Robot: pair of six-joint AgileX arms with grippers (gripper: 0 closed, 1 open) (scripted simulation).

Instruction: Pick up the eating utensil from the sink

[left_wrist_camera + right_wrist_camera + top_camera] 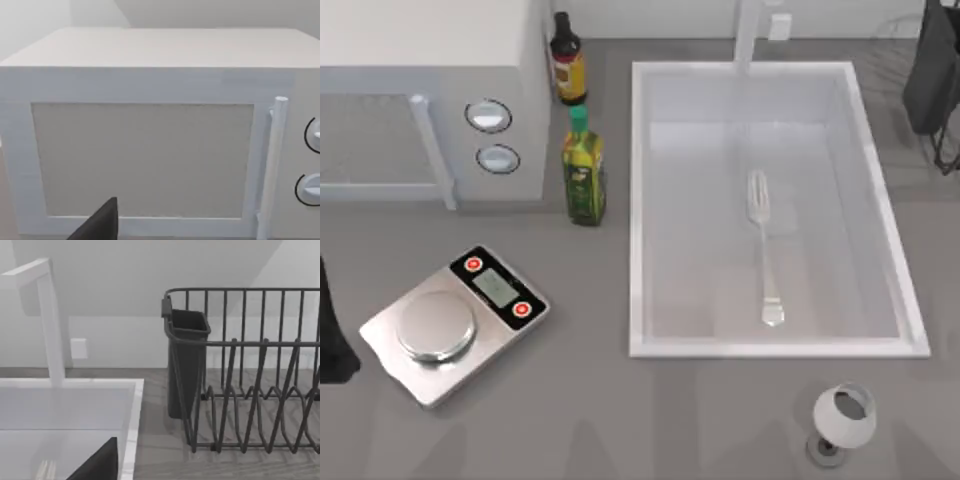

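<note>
The eating utensil, a slim silver fork [763,245], lies flat on the floor of the sink [638,200]. Its tines point to the back of the table and its rounded handle tip lies near the front wall. The white faucet [748,35] stands at the back rim. My left arm [330,335] is parked at the table's left edge, far from the sink. My right arm [933,70] is out of the top view. In the right wrist view the faucet [50,320], the sink's corner [131,415] and the fork's tines [45,470] show.
A white microwave [430,100] fills the back left and faces the left wrist camera [150,150]. A green oil bottle [584,170] and a dark bottle [567,60] stand between it and the sink. A kitchen scale [450,325] lies front left, a white glass [843,420] front right, a dark dish rack [250,390] right of the sink.
</note>
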